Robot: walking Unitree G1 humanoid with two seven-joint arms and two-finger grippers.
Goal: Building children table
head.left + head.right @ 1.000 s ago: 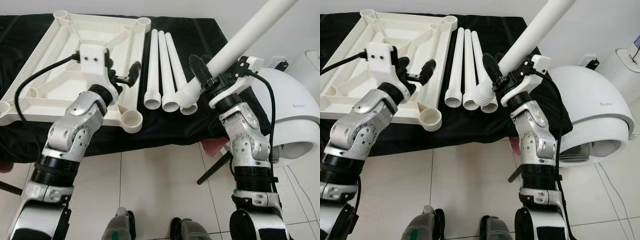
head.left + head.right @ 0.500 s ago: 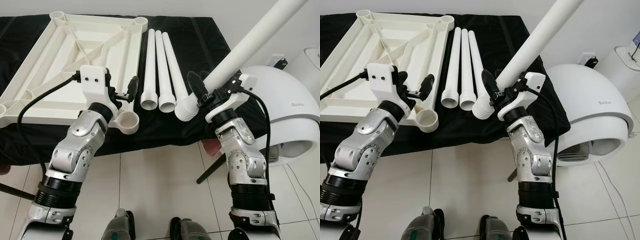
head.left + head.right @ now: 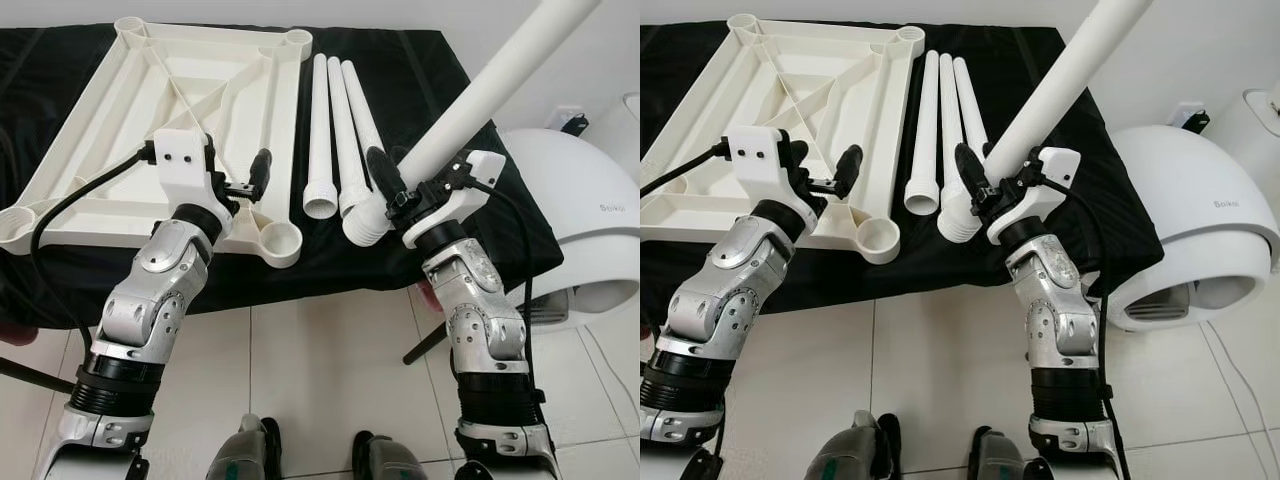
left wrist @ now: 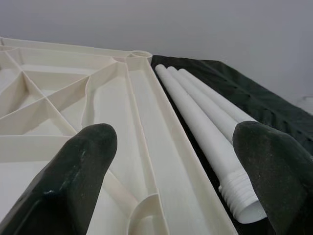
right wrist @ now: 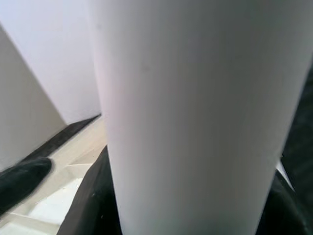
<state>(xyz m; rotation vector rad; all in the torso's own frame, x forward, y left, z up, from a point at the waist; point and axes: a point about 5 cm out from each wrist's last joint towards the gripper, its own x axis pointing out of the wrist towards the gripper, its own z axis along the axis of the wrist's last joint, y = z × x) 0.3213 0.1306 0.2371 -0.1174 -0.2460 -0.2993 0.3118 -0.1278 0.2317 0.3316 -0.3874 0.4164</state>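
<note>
A white tabletop (image 3: 92,212) lies upside down on the black-covered table, with round sockets at its corners; the near right socket (image 3: 279,241) faces up. Three white legs (image 3: 322,130) lie side by side just right of it. My right gripper (image 3: 405,180) is shut on a fourth white leg (image 3: 480,100), which tilts up to the right. Its threaded end (image 3: 362,222) hangs low beside the lying legs' ends. My left gripper (image 3: 235,172) is open above the tabletop's near right edge, with nothing between its fingers (image 4: 73,181).
A white domed appliance (image 3: 590,220) stands on the tiled floor at the right. The black cloth (image 3: 440,70) hangs over the table's front edge. A dark table strut (image 3: 425,345) slants beside my right arm. My feet (image 3: 245,460) stand below.
The view has shifted a little. My right gripper has carried the held leg's threaded end leftward, nearer the near right socket. My left gripper has drawn back toward the tabletop's near edge.
</note>
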